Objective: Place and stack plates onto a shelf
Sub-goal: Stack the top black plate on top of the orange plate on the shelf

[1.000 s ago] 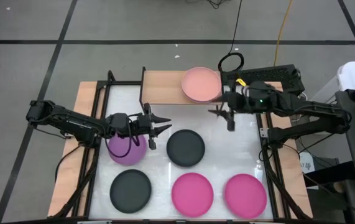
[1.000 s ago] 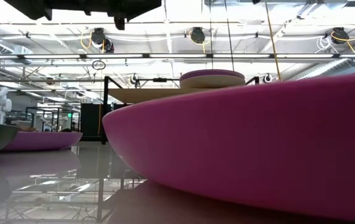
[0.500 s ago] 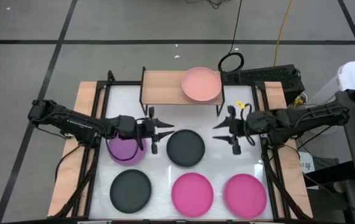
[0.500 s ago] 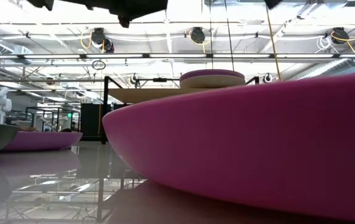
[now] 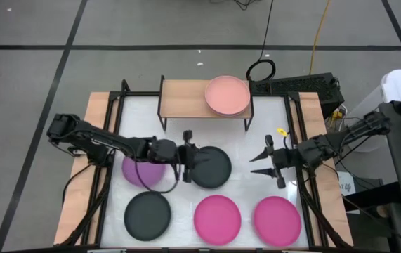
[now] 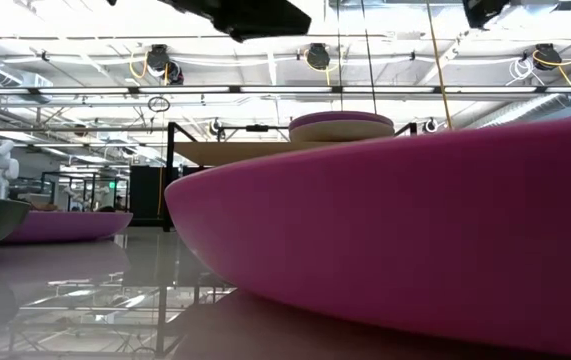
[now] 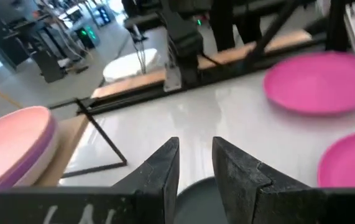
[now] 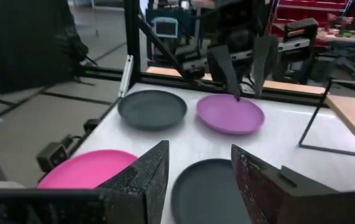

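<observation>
L gripper (image 5: 186, 156) part open above near edge of centre black plate (image 5: 212, 167); R gripper (image 5: 265, 160) part open, empty, right of it; pale pink plate (image 5: 227, 95) on shelf (image 5: 182, 98).

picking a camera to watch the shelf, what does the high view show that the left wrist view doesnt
Only the high view shows the purple plate on the table, the front-left black plate, the right gripper and the whole shelf. Only the left wrist view shows a purple plate under the pale pink plate. Both show the left gripper, open at the middle black plate, and two hot pink plates.
</observation>
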{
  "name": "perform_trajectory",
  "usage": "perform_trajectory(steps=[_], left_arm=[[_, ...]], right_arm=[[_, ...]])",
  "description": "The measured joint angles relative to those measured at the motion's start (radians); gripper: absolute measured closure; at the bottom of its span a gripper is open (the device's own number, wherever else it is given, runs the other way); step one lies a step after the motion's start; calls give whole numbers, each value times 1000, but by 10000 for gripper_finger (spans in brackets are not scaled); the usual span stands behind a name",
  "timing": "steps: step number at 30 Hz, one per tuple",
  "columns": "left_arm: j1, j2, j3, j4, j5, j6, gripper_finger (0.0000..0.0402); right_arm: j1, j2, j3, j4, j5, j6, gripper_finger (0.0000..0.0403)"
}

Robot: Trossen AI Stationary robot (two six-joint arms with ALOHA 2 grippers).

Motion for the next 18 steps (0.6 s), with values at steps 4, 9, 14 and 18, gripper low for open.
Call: perform_trajectory(steps=[4, 9, 14, 18], left_arm=[[-28, 53, 117, -261, 0, 30, 300], [-97, 135, 207, -488, 1, 23, 300], [-169, 211, 212, -562, 13, 31, 300], [-211, 270, 212, -581, 16, 51, 300]], right_arm=[[33, -56, -23, 1, 1, 30, 248], [84, -103, -41, 1, 50, 33, 248], [128, -107, -77, 13, 131, 34, 248], [145, -106, -104, 46, 129, 37, 248]])
